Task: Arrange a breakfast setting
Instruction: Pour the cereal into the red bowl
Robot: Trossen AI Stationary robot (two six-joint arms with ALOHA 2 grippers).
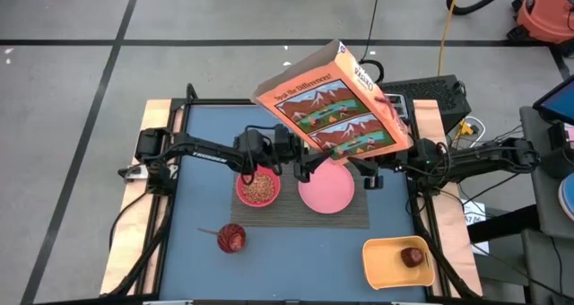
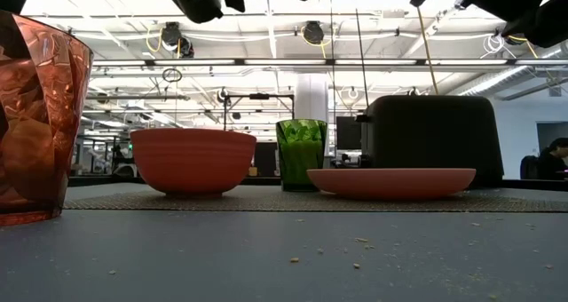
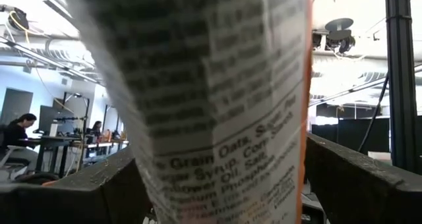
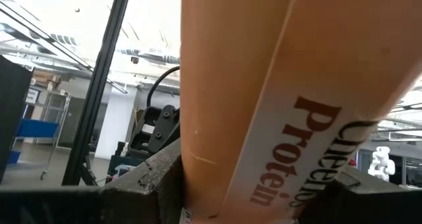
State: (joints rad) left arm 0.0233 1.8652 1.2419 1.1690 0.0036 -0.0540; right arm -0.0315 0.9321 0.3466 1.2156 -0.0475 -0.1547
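Cheerios cereal box [image 1: 336, 99]: held aloft above the table's middle, tilted, its printed back panel facing up, carried by the right arm alone. Left gripper [image 1: 300, 166]: still open, closing on the box's lower edge, the ingredients panel [image 3: 217, 112] filling the gap between its fingers [image 3: 79, 191]. Right gripper [image 1: 368, 172]: clamped on the box, the orange side panel [image 4: 264, 99] wedged between its fingers [image 4: 142, 184]. Pink-red bowl [image 1: 257, 188]: on the dark striped placemat [image 1: 350, 217], holding brown cereal. Larger pink plate [image 1: 326, 189]: beside the bowl on the same mat, bare. Orange tray [image 1: 381, 260]: at the table's near right corner, small red apple [image 1: 413, 256] in it. Red tumbler [image 1: 231, 238]: off the mat, in front of the bowl. Black toaster [image 2: 435, 133] and green glass [image 2: 301, 154]: behind the mat, seen only in the low view. Risks, as judged: once both grippers hold it, the thin cardboard may twist or crush if the arms move unevenly; the tilted box could spill cereal onto the plate or table; lowered carelessly, it could knock the bowl or the glass.
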